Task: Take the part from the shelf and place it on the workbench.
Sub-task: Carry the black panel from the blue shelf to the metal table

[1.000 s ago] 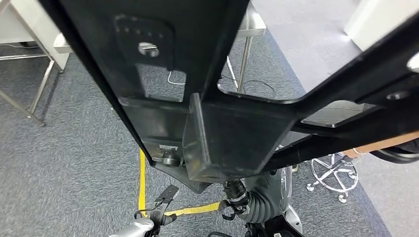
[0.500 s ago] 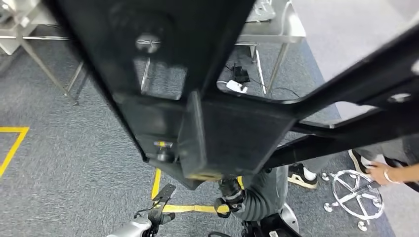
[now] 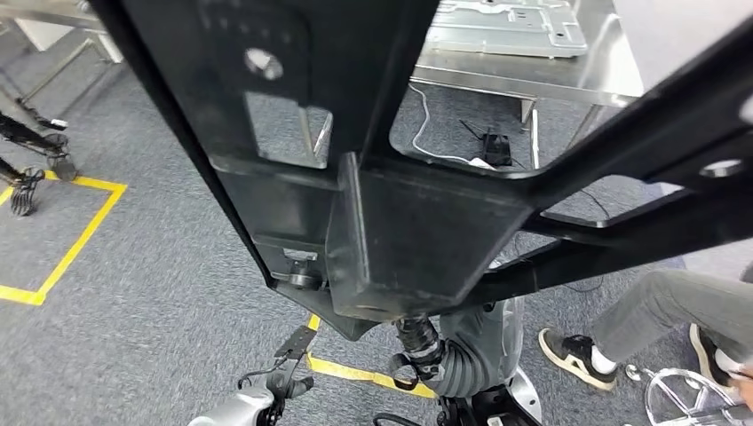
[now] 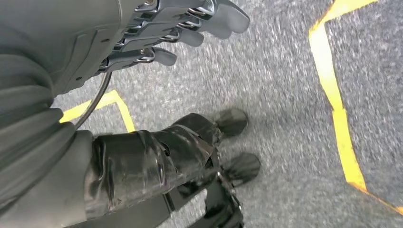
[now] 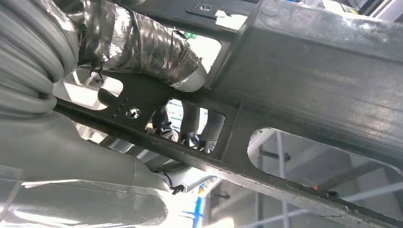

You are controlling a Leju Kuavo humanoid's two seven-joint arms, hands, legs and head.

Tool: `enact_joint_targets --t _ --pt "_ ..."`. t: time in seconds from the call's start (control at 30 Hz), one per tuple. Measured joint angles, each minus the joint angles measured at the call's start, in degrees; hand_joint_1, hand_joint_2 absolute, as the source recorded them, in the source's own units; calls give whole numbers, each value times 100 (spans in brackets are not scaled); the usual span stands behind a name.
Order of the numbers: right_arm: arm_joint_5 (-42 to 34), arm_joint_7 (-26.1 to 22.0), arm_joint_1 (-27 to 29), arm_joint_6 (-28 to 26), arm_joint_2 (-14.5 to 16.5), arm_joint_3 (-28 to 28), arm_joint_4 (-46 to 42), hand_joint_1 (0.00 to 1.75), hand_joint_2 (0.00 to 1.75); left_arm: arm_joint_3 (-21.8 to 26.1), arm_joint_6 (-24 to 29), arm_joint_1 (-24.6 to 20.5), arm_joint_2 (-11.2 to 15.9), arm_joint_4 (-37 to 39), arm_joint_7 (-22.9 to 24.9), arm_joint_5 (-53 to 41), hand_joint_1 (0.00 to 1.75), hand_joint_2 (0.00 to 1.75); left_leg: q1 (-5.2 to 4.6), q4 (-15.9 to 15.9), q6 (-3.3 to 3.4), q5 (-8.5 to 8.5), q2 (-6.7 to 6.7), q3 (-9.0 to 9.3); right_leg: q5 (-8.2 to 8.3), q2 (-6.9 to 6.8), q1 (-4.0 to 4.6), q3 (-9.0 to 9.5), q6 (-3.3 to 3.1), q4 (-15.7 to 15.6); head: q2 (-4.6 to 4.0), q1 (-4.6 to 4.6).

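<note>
Right hand (image 5: 185, 123) grips black part (image 3: 426, 231) (held high); left hand (image 4: 157, 33) hangs empty

The left hand (image 4: 157, 33) has metal-linked grey fingers (image 4: 228, 14), a grey ribbed cover, and a black-taped thumb (image 4: 157, 156).

The big black part (image 3: 417, 222) runs out of the head view at several edges and hides some of the workbench (image 3: 568, 75). The right hand (image 5: 157, 52) is mostly covered behind the part.
</note>
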Motion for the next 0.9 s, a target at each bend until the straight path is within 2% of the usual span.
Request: enact_joint_targets --t 0.03,0.07,0.1,0.17,0.23,0.27,0.3,0.37,0.43,0.5,0.57,0.63,0.7,0.73,0.77,0.8,0.87,0.9 --pt "1 2 -2 -2 3 0 0 175 175 0 2 9 4 1 -2 -5 0 175 15 -14 -41 11 -31 -14 19 -75 -9 21 -26 -23 0 7" --pt "1 1 -3 -4 7 0 1 175 175 0 4 16 6 1 -3 -11 0 175 6 19 -75 -15 49 -37 38 -142 -22 53 -54 -63 -1 3" --pt "1 -1 -4 -8 15 1 1 175 175 0 5 15 8 2 -5 -16 0 175 -5 139 -108 -93 201 -100 57 -220 -34 85 -90 -107 -1 -14" --pt "1 -1 3 -31 27 2 3 175 175 -1 3 -3 7 2 -19 -34 0 175 -17 711 -159 -404 602 -378 67 -367 -24 125 -139 -148 -1 -48" --pt "37 31 21 -95 31 2 7 175 175 -9 -2 -5 7 2 -35 -100 0 175 2 1347 -200 -646 758 -693 57 -497 -5 127 -158 -146 0 -62" --pt "84 74 31 -141 30 2 8 175 175 -24 -4 3 7 2 -41 -160 0 175 6 1449 -211 -635 783 -738 52 -542 -3 127 -157 -144 -1 -64" --pt "152 139 42 -197 29 2 6 175 175 -51 -3 11 4 2 -45 -235 0 175 8 1335 -214 -529 796 -670 45 -576 -4 129 -149 -140 -1 -65" --pt "296 302 79 -309 21 2 -24 175 175 -113 14 14 -8 2 -55 -367 0 175 7 623 -188 -217 829 -269 20 -616 -3 139 -112 -121 -1 -66" --pt "365 460 139 -386 -3 2 -100 175 175 -163 48 14 -36 2 -67 -413 0 175 -16 61 -124 -76 860 59 -16 -635 21 139 -53 -92 0 -57" --pt "335 593 189 -411 -42 2 -177 175 175 -194 84 31 -56 3 -67 -355 0 175 -48 -26 -57 -97 860 119 -38 -640 42 143 9 -88 0 -44" --pt "250 663 216 -412 -85 2 -217 175 175 -202 102 46 -52 4 -55 -259 0 175 -37 -56 12 -92 839 145 -82 -631 29 147 70 -64 0 -37" --pt "167 660 228 -411 -127 2 -243 175 175 -203 90 38 -43 5 -42 -210 0 175 -13 -99 82 -76 808 180 -297 -581 7 10 118 262 -1 -16" --pt "101 618 237 -400 -167 2 -255 175 175 -204 64 34 -31 8 -28 -202 0 175 -19 -102 123 -80 766 183 -641 -535 -3 -346 145 997 -1 7" --pt "78 593 243 -391 -185 2 -255 175 175 -205 51 42 -23 9 -23 -203 0 175 -25 -98 131 -85 744 183 -744 -529 -4 -523 155 1326 -1 10" --pt "54 562 247 -384 -201 2 -254 175 175 -207 36 53 -15 10 -21 -207 0 175 -29 -90 136 -92 719 184 -742 -527 -5 -630 161 1495 0 11" --pt "29 528 250 -384 -211 2 -254 175 175 -209 19 63 -9 10 -26 -211 0 175 -30 -80 136 -100 696 187 -626 -525 -5 -633 159 1442 0 11" --pt "-28 469 252 -399 -219 2 -254 175 175 -211 -14 71 -3 12 -47 -218 0 175 -27 -48 114 -125 639 195 -208 -500 -8 -376 134 787 0 14" --pt "-51 448 252 -407 -220 2 -254 175 175 -212 -26 70 -2 13 -58 -219 0 175 -36 -23 93 -140 615 187 -63 -470 -2 -224 114 427 0 17"
